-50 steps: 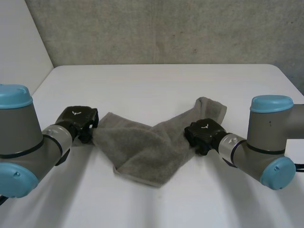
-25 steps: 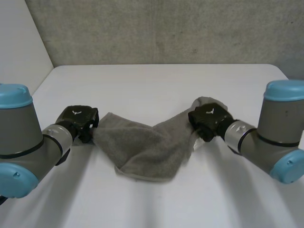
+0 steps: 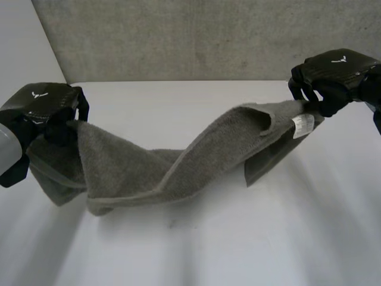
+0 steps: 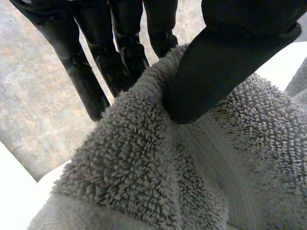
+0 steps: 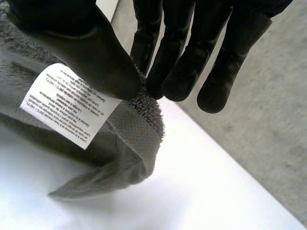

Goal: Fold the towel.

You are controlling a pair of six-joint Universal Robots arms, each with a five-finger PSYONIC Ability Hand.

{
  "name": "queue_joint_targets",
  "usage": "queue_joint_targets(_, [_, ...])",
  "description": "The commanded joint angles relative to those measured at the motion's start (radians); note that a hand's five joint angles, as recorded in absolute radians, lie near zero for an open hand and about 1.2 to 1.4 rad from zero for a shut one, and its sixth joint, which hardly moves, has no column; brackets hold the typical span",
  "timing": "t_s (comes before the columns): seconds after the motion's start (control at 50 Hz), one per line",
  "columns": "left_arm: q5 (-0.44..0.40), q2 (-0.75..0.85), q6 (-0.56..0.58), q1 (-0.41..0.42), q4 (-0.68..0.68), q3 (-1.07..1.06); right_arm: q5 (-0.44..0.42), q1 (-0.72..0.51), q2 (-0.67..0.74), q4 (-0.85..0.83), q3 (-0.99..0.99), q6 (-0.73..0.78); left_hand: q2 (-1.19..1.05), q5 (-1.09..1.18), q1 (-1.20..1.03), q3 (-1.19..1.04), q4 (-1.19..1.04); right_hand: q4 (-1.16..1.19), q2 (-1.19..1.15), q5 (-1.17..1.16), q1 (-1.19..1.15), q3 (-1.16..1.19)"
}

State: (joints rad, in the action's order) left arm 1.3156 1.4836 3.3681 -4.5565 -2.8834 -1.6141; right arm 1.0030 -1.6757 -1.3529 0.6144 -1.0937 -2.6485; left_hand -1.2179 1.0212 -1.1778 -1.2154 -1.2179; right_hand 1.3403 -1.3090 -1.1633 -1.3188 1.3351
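Observation:
A grey towel (image 3: 178,164) hangs stretched between my two hands above the white table (image 3: 178,101), sagging in the middle with a twist. My left hand (image 3: 41,110) pinches its left end; in the left wrist view the thumb (image 4: 216,72) presses the towel (image 4: 158,167) against the fingers (image 4: 86,72). My right hand (image 3: 333,74) is raised at the right and pinches the other end beside a white care label (image 3: 302,125). In the right wrist view the thumb (image 5: 96,52) and fingers (image 5: 182,62) clamp the towel's edge (image 5: 144,120) by the label (image 5: 67,103).
A grey concrete wall (image 3: 196,39) rises behind the table's far edge. A white panel (image 3: 24,53) stands at the far left. Bare table surface (image 3: 226,238) lies in front of the hanging towel.
Both hands have risen and moved apart, lifting the towel off the table and stretching it between them. The right hand closed on the towel's right end and swung up to the far right.

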Motion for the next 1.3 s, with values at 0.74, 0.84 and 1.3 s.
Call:
queue_joint_targets(0.74, [0.053, 0.863, -0.019, 0.066, -0.004, 0.592, 0.278, -0.122, 0.623, -0.217, 0.33, -0.024, -0.178, 0.2, -0.218, -0.181, -0.178, 0.056, -0.087, -0.058, -0.077, 0.061])
queue_joint_targets(0.84, [0.051, 0.843, -0.018, 0.067, -0.019, 0.652, 0.286, -0.124, 0.63, -0.241, 0.4, -0.022, -0.178, 0.2, -0.218, -0.181, -0.178, 0.056, -0.087, -0.058, -0.077, 0.061])
queue_joint_targets(1.3, [0.096, 0.765, -0.291, 0.105, -0.016, 0.961, 0.316, -0.22, 0.566, -0.292, 0.73, -0.168, -0.178, 0.2, -0.218, -0.181, -0.178, 0.056, -0.087, -0.058, -0.077, 0.061])
